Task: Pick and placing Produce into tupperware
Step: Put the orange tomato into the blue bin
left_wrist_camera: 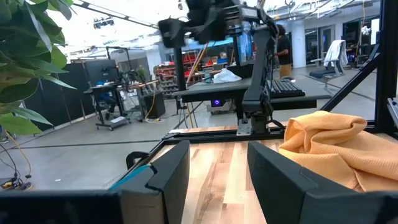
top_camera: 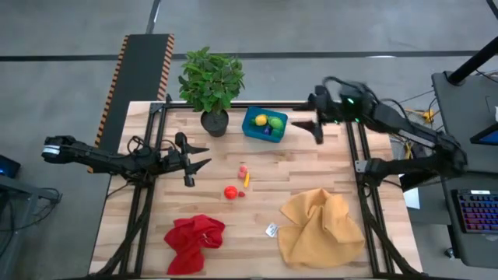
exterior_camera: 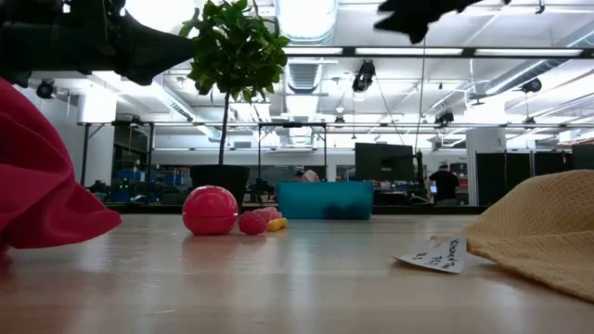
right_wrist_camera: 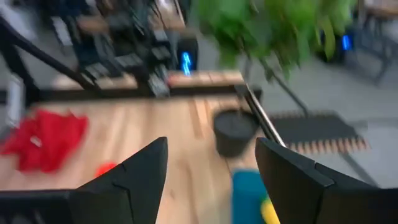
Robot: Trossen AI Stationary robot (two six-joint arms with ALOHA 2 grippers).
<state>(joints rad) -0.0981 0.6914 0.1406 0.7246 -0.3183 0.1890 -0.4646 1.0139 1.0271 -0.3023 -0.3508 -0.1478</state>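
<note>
The teal-blue rectangular plastic tub (top_camera: 264,124) sits beside the potted plant (top_camera: 212,84), already holding yellow, green and purple toy pieces. The right gripper (top_camera: 317,131) hangs just beside it, jaws spread and empty. The left gripper (top_camera: 191,160) waits, jaws released. The red ball-shaped toy (top_camera: 230,192) and smaller pink and yellow pieces (top_camera: 244,173) remain mid-table (closely clustered). Risk: a descent could scatter neighbours.

- The left arm reaches in from the left edge of the high view, lying level, and its left gripper (top_camera: 198,159) sits left of centre with the fingers spread apart.
- The right arm bends in from the right edge; the right gripper (top_camera: 311,130) is in the upper right, fingers parted.
</note>
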